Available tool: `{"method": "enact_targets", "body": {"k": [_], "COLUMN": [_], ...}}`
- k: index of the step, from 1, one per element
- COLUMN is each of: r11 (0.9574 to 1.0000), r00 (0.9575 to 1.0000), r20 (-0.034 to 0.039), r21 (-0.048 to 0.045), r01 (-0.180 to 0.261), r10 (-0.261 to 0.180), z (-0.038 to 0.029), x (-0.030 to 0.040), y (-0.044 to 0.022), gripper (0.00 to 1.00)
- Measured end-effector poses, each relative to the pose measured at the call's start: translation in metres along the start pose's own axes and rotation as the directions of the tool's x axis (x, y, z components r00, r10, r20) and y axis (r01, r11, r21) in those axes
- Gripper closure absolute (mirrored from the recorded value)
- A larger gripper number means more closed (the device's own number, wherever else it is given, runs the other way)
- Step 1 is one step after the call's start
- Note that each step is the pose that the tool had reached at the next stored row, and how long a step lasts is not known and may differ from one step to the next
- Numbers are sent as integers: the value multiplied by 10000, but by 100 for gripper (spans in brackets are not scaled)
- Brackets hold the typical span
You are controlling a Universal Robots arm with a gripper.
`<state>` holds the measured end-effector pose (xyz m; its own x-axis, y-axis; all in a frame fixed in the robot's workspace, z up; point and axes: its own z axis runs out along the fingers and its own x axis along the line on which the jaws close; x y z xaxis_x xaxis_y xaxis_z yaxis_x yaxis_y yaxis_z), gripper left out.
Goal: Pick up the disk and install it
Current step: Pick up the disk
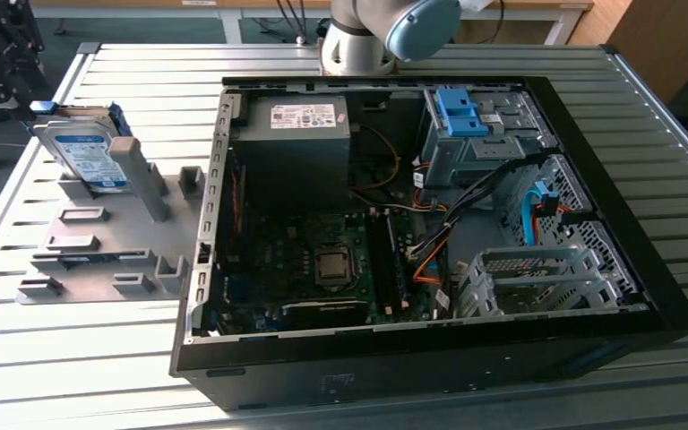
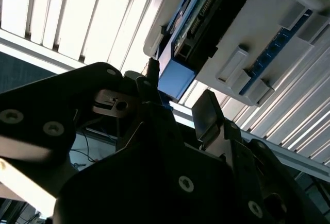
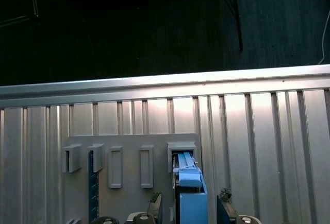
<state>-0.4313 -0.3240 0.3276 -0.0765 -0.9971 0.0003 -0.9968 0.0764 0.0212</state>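
The disk (image 1: pixel 87 154) stands on edge in a grey slotted holder (image 1: pixel 105 255) on the exterior view's left, its white-and-blue label facing out and a blue carrier rail round it. In the first wrist view I look down on the disk's blue rail (image 3: pixel 190 193), which stands in the holder (image 3: pixel 129 157). My gripper (image 3: pixel 190 199) is open, with one dark fingertip on each side of the rail and apart from it. In the second wrist view the disk (image 2: pixel 198 23) shows edge-on beyond the open gripper (image 2: pixel 180 87). Nothing is held.
An open black computer case (image 1: pixel 440 349) lies on the slatted metal table (image 1: pixel 666 179). Inside are a grey power-supply box (image 1: pixel 296 134), a grey drive bay with a blue bracket (image 1: pixel 461 112) and loose cables. The arm's base (image 1: pixel 368 36) stands behind the case.
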Motion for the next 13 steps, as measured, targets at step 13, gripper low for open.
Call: {"method": "enact_targets", "body": {"k": [13], "r11": [9999], "r00": [9999], "r20": [-28], "r21": [95], "r01": [109], "r10": [-109], "z": [107], "x": [-5], "y": [-6], "gripper": [47]}}
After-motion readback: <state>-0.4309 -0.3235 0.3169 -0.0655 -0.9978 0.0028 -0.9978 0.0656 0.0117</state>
